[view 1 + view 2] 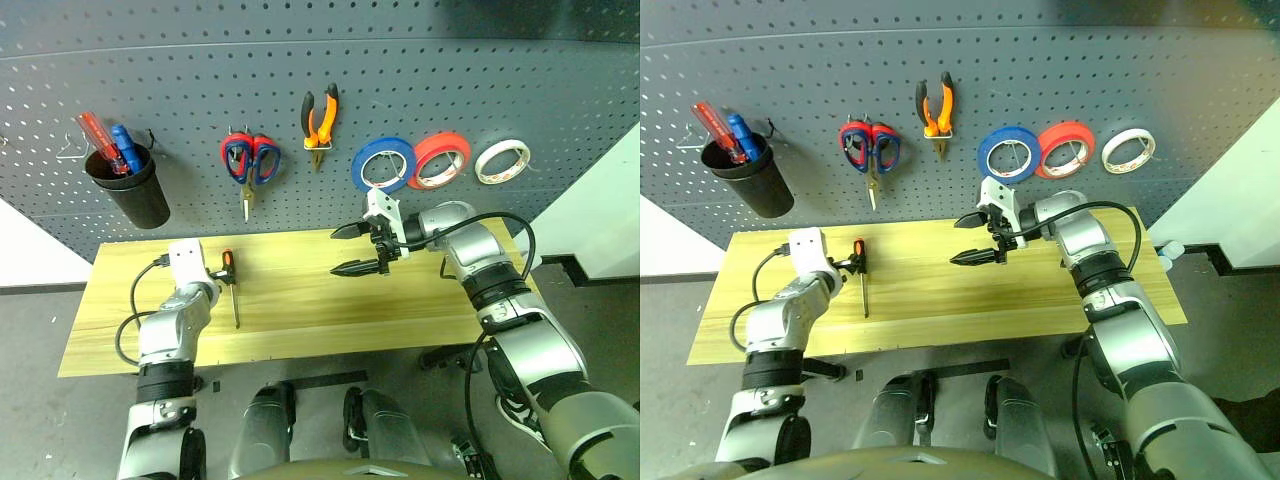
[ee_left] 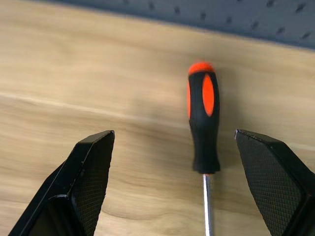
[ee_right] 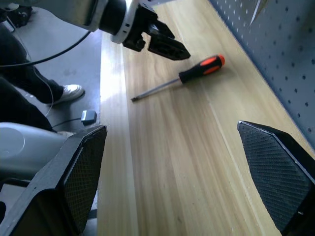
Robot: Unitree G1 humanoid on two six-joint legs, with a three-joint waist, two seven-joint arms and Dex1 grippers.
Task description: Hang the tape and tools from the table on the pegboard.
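Screwdriver (image 1: 232,285) flat on worktop (image 1: 300,310), orange-black handle toward pegboard (image 1: 420,80), shaft toward front edge. Left gripper (image 2: 187,162) released, fingers wide either side of handle, not touching. Right gripper (image 1: 352,248) also released, empty, above worktop middle, pointing left. On pegboard: pliers (image 1: 320,120), red-handled scissors (image 1: 249,165), blue roll (image 1: 383,164), red-orange roll (image 1: 441,159), whitish tape (image 1: 502,161), black cup (image 1: 128,185) with tools.

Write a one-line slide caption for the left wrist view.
Open left gripper poised over the orange-and-black-handled screwdriver, lying on the light wood plank table below the dark grey pegboard.
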